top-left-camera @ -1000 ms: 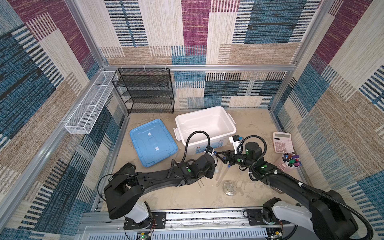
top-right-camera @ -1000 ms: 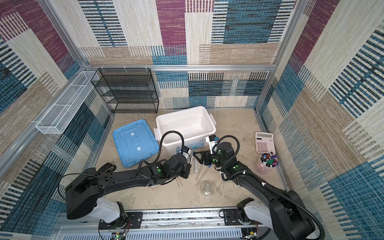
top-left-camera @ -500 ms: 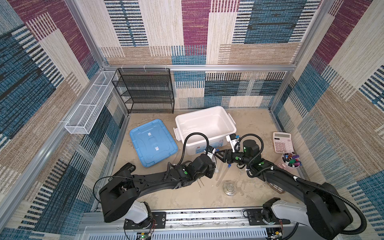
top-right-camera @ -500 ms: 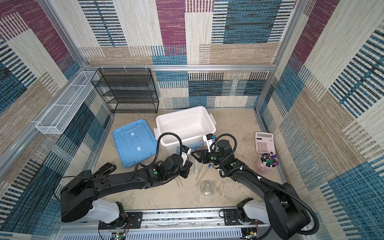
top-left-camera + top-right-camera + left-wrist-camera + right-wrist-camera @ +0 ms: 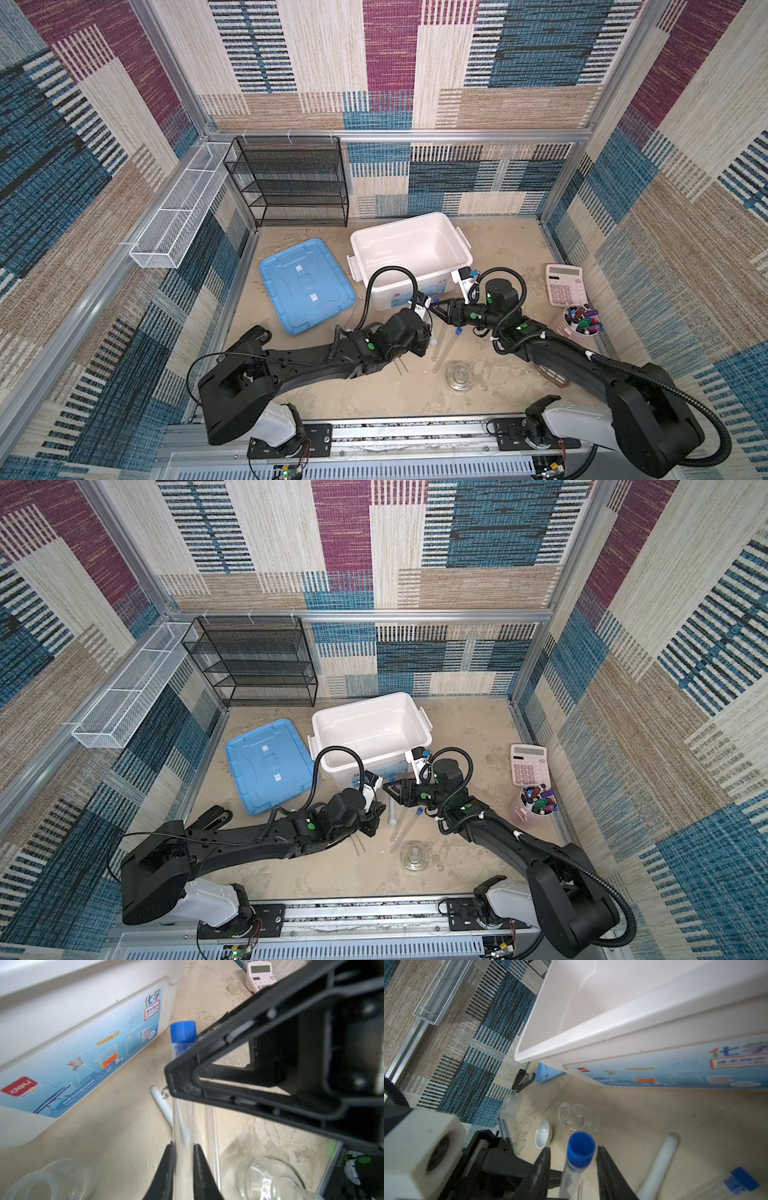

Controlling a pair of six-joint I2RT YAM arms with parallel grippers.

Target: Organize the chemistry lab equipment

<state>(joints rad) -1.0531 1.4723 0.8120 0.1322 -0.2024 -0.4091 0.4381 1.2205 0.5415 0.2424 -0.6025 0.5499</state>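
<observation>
The bin's label reads "deli" in red, and "化学". The left claw clamps a blue-capped tube above the tabletop, just before the bin. The right claw, narrower than a second ago, brackets the cap without touching it.

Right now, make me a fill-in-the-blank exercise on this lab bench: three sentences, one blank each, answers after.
1. The left gripper is shut on a clear tube whose cap is ____.
2. The right gripper has its jaws either side of that cap, and they are ____.
3. The calculator next to the marker cup is ____.
Answers: blue; open; pink.
</observation>
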